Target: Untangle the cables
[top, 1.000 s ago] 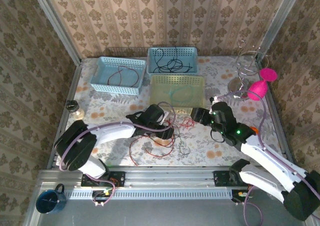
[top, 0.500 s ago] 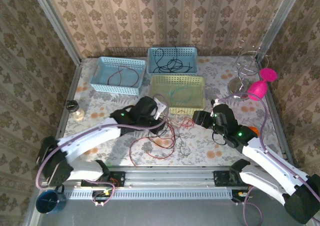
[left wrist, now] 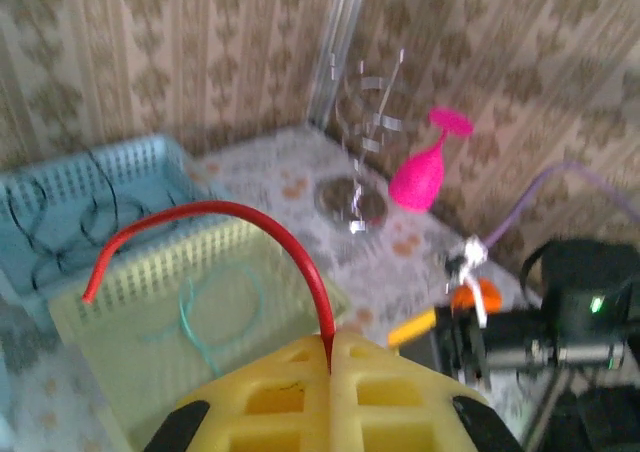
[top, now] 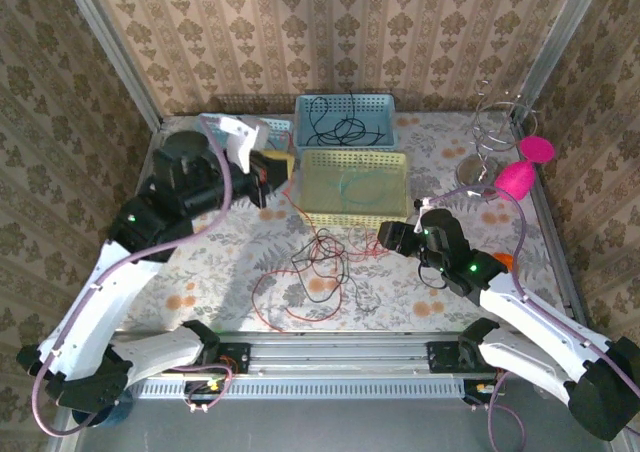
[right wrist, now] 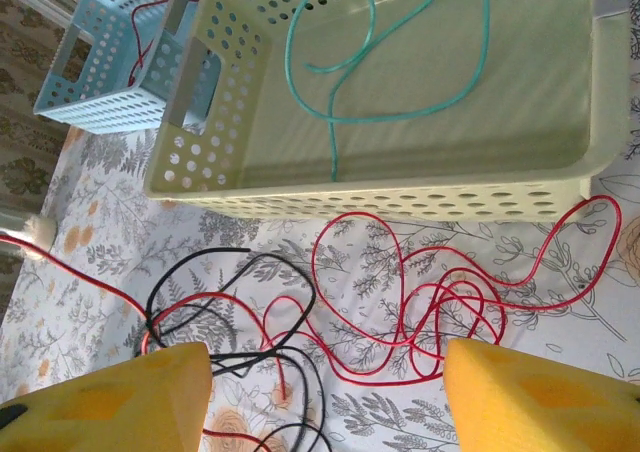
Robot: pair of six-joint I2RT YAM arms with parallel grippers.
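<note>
L gripper clamped on red cable arching above it; R gripper apart over cables

Yellow basket common to all: overhead from afar, left wrist from its left, right wrist close above.

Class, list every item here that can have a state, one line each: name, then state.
left claw, shut on red cable
right claw, open above the tangle
red cable, lifted at one end
tangle, red and black loops intertwined
yellow basket, holds green cable
rear blue basket, holds black cables
</note>
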